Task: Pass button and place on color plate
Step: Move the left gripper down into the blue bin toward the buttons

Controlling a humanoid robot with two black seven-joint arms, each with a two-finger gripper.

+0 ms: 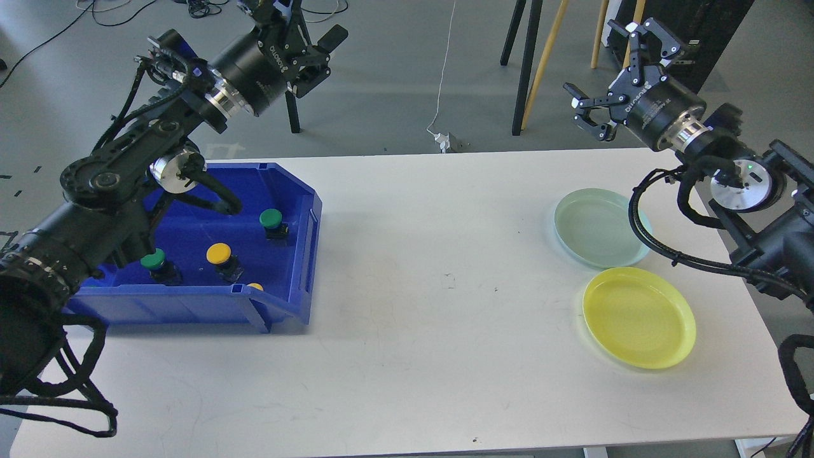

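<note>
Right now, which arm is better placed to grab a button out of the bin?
Left. The left claw is raised just beyond the blue bin holding the buttons; the right claw sits across the table, beyond the plates.

White table (407, 356), floor cables (127, 9)

The blue bin (299, 254) at the left looks like glossy moulded plastic. Both plates, pale green (594, 232) and yellow (639, 318) (at the right), look like smooth, slightly shiny plastic. The white table (420, 305) is matt, faintly scuffed.
</note>
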